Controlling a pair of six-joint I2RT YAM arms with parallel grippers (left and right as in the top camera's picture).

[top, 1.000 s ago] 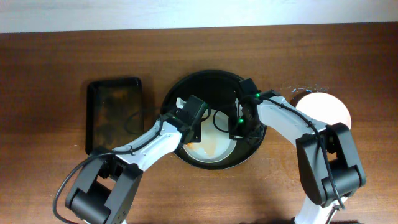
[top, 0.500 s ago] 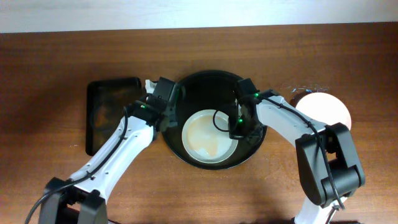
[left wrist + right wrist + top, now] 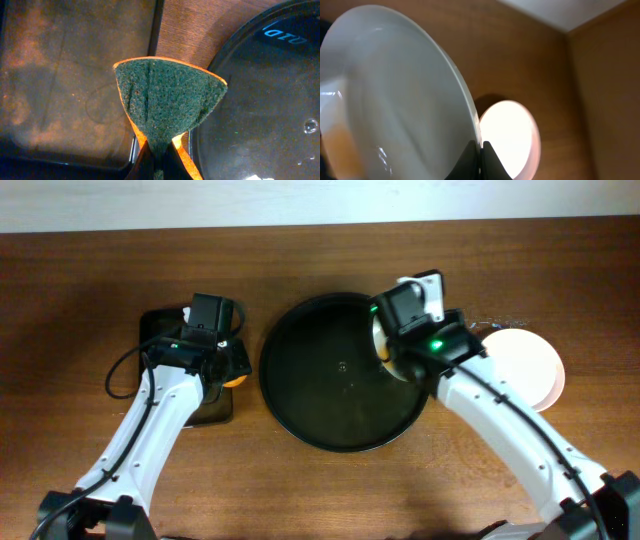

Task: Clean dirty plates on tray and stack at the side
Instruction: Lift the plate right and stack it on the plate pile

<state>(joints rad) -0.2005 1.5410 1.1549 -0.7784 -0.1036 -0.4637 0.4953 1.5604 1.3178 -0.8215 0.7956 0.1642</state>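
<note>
- Over the right edge of the black tray (image 3: 330, 395), I am holding a white plate (image 3: 395, 100) tipped up on edge, with my right hand (image 3: 480, 149) clamped on its rim. Half a second ago it was lying flat in the tray.
- My left hand (image 3: 159, 161) is pulling away, pinched shut on the sponge (image 3: 167, 100), which is now hanging over the gap between the rectangular tray (image 3: 60, 75) and the black one.
- I am taking this to mean the wiping is over and the plate is heading for the stack, though an orange tint is still showing low on it.
- The black tray is holding nothing now, and the rectangular tray is carrying only brownish residue.
- On the counter (image 3: 100, 260) to the right, the white stack (image 3: 535, 355) is waiting, and I cannot count its plates.
</note>
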